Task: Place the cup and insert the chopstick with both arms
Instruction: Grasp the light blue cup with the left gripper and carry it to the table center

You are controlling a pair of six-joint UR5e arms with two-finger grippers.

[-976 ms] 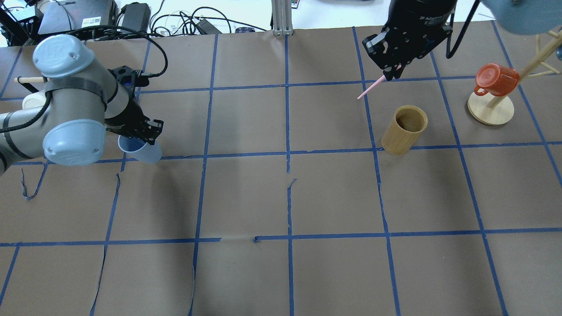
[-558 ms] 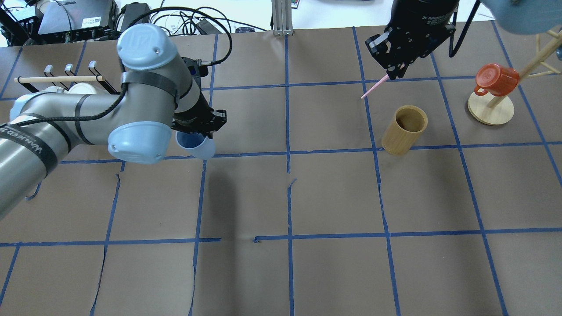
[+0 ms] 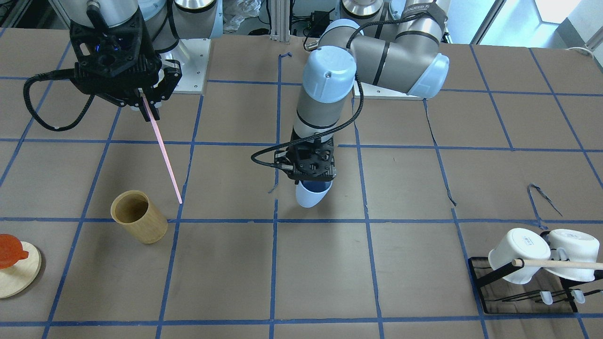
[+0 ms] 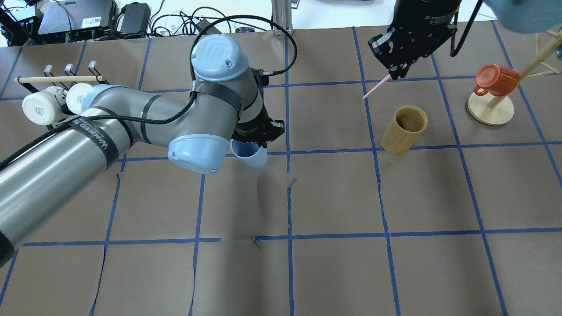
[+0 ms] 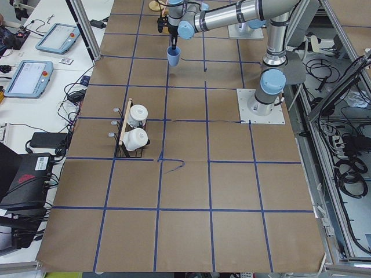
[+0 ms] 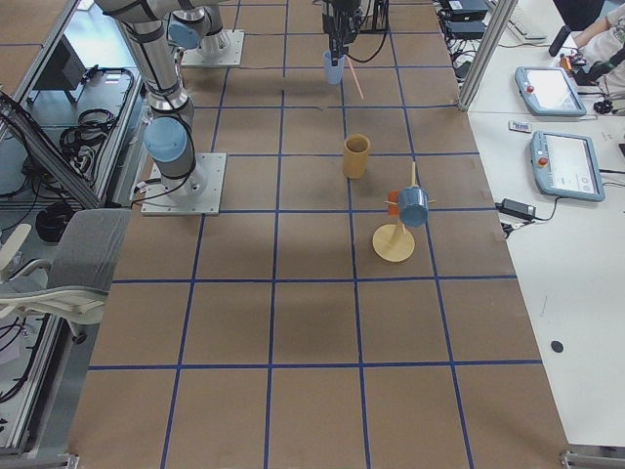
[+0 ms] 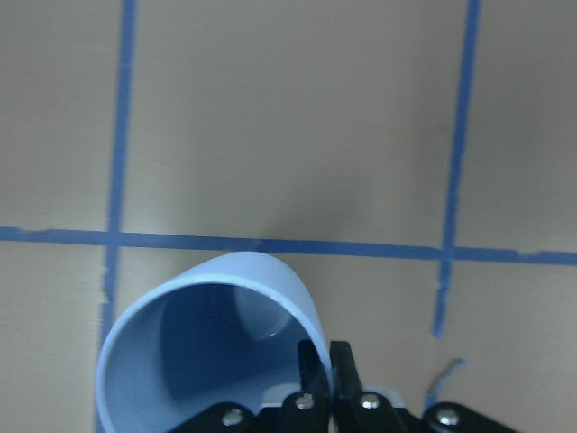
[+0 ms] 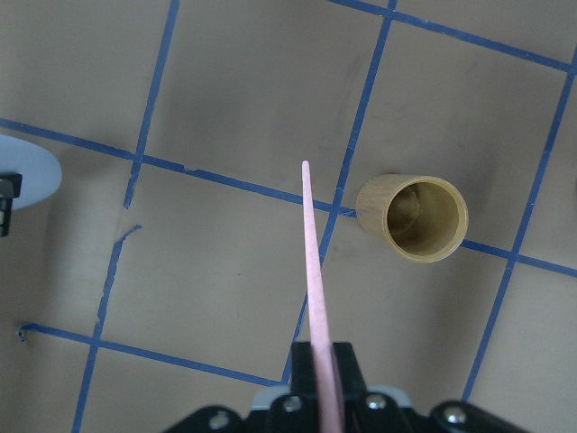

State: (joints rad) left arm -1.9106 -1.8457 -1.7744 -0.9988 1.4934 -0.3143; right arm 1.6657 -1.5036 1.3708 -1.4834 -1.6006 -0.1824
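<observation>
My left gripper [image 4: 260,137] is shut on the rim of the light blue cup [image 4: 251,156] and holds it tilted above the table near the centre line. The cup also shows in the front view [image 3: 311,194] and fills the lower left of the left wrist view [image 7: 203,347], one finger inside it and one outside. My right gripper [image 4: 398,70] is shut on the top end of the pink chopstick [image 4: 374,90], which hangs slanting down over the table at the far right. In the right wrist view the chopstick [image 8: 313,262] points to just left of the wooden holder.
A tan wooden cylinder holder [image 4: 405,129] stands upright near the chopstick's tip. A mug tree with a red mug [image 4: 495,80] stands at the far right. A black rack with two white mugs [image 4: 52,101] and a wooden rod sits at the far left.
My left arm has swung to the right with the cup, from the table's left side to near the centre line. The right gripper and chopstick have barely moved.
</observation>
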